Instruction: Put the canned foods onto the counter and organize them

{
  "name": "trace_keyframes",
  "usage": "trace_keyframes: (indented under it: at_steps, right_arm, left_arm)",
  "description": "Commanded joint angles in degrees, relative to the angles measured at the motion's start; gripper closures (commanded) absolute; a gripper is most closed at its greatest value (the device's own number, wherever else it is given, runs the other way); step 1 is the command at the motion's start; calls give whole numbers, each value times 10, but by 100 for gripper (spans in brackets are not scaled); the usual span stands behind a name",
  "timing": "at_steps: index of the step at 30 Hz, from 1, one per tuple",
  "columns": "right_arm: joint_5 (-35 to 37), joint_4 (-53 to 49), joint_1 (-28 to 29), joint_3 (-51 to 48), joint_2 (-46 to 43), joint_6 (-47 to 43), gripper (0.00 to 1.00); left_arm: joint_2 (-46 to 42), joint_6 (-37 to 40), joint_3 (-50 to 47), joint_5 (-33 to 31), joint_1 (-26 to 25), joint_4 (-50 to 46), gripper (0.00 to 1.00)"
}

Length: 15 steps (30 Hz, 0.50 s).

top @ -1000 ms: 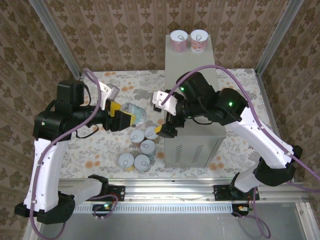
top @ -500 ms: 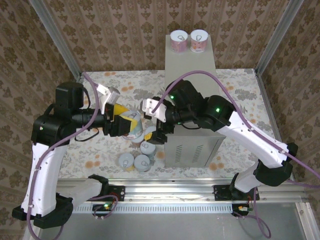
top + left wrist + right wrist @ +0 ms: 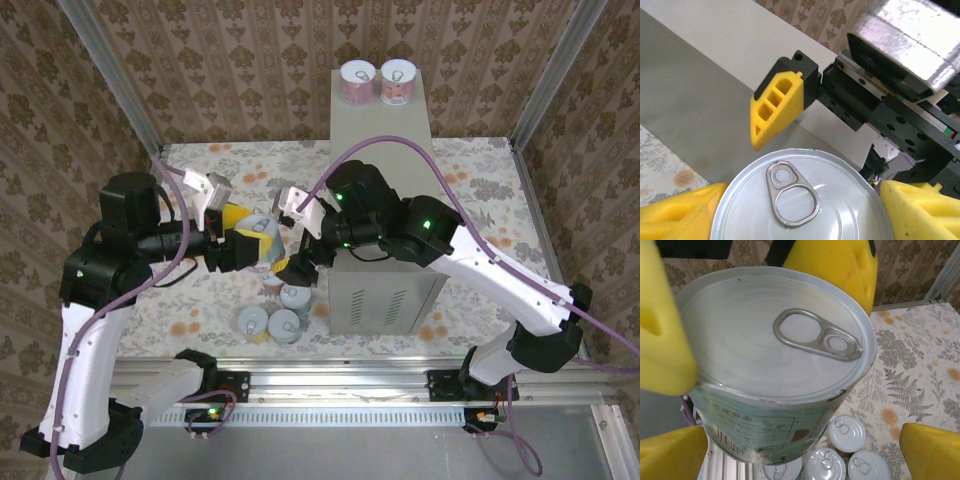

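Observation:
A teal-labelled can hangs above the floral floor with my left gripper shut on it. Its pull-tab lid sits between my left fingers. In the right wrist view the same can looms close, tilted, with the left fingers pressed on its sides. My right gripper stands open just right of the can, lid side, its fingers wide apart and off it. Two pink cans stand at the far end of the grey counter.
Several cans stand clustered on the floral floor just left of the counter's vented front, seen below the held can as silver lids. Patterned walls and metal posts enclose the space. The right arm reaches across the counter top.
My right gripper has moved left, off the counter's edge and up to the can. The left gripper has kept hold of the can, shifting it slightly left and tightening a little.

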Motion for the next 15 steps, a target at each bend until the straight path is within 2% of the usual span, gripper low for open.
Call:
trace_keyframes:
  at_steps: [1,8,15]
  right_arm:
    - [21,48,3,-21,-1,59,0]
    - [31,138,2,-66,-10,102,0]
    - [28,201,2,-95,-11,129,0]
  left_arm:
    - [-17,-44,-15,-14,-4,96,31]
    - [-36,-92,-48,-19,-4,175,33]
    - [-40,-106,-57,-16,-4,198,34]
